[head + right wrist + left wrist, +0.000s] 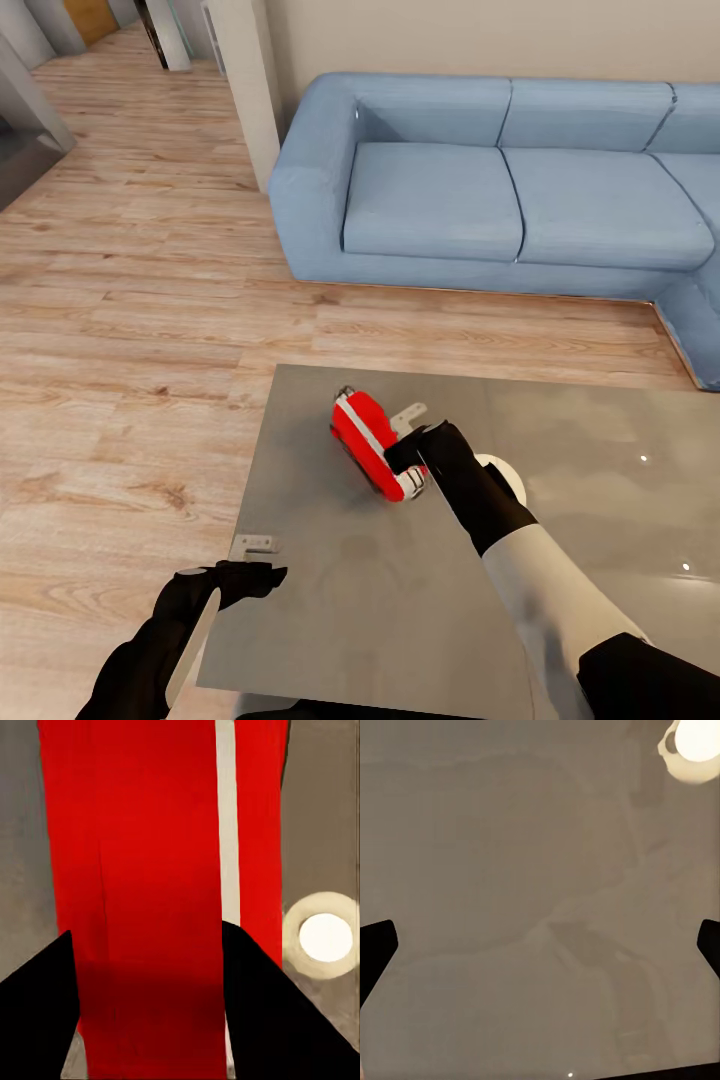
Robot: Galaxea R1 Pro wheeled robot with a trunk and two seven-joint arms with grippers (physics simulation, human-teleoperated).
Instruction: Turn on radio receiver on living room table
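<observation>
- I see the living room's light wood plank floor (130, 330) running out past the far and left edges of the surface, with a white column (250, 80) standing at the far left.
- A blue L-shaped sofa (500, 190) sits beyond the far edge of the surface, against a beige wall (500, 35), well apart from it.
- The surface (400, 620) is a glossy grey-taupe top; my head view takes in its far-left corner and its left edge.
- My right arm reaches in from the near right, its white forearm lying over the surface toward the radio.
- The radio receiver (365, 440) lies on the surface near the far-left corner, a red body with a white trim band, set at an angle to the edges.
- My right gripper (412, 448) is at the radio's right end; in the right wrist view the black fingers (277, 1012) flank the red body (142, 870), jaws spread around it, and I cannot tell whether they touch it.
- My left gripper (255, 560) hangs at the left edge of the surface, well apart from the radio, jaws spread wide over bare surface (510, 870) in the left wrist view.
</observation>
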